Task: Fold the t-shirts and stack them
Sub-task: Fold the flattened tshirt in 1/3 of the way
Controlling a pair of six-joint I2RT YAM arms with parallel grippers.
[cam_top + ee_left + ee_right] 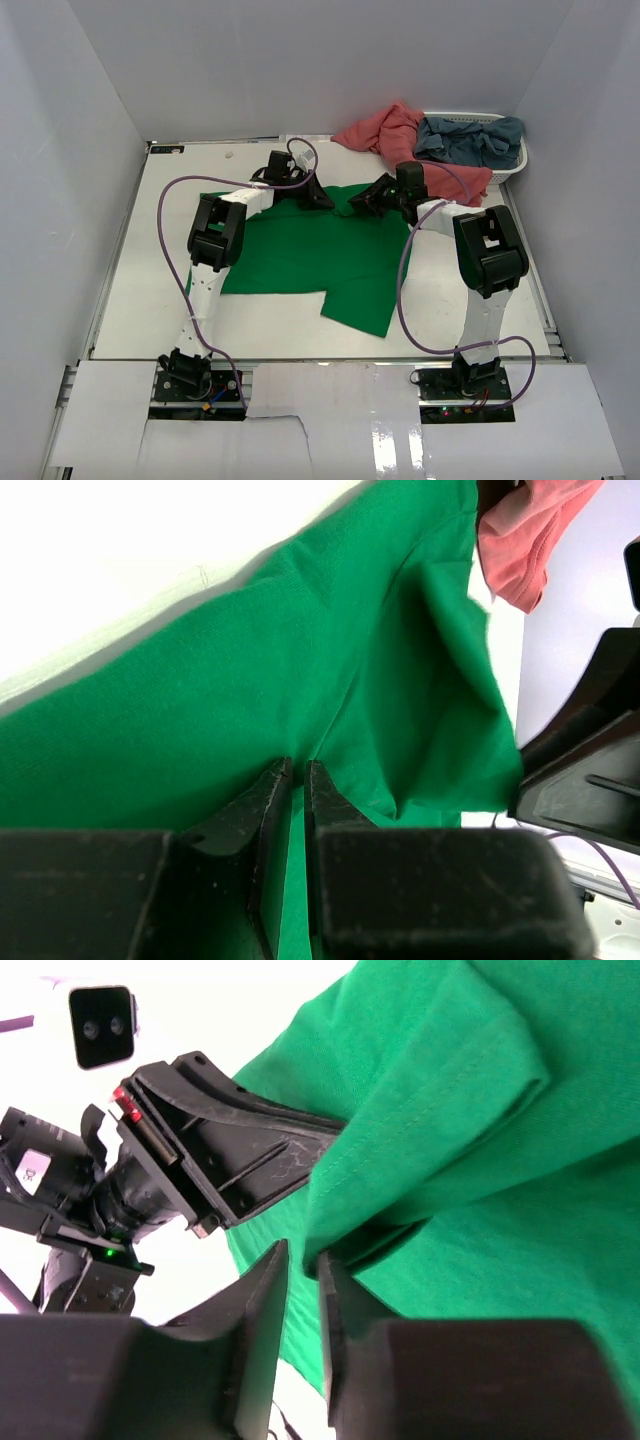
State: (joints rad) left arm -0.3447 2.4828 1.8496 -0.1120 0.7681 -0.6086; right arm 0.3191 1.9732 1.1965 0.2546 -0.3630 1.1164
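Note:
The bright green t-shirt (300,260) lies spread on the middle of the table. Both grippers are at its far edge, close together. My left gripper (312,196) is shut on a lifted fold of the green cloth (200,710), which runs between its nearly closed jaws (297,770). My right gripper (366,206) is shut on the hem of the same shirt (500,1210), just right of the left one (301,1258). The salmon-pink t-shirt (395,130) lies crumpled at the back right, partly over the basket. The grey-blue t-shirt (470,140) sits in the basket.
The white slatted basket (518,165) stands at the back right corner. White walls close in the table on three sides. The left gripper's body (230,1160) fills the right wrist view's left; the right gripper's body (590,770) shows at the left wrist view's right.

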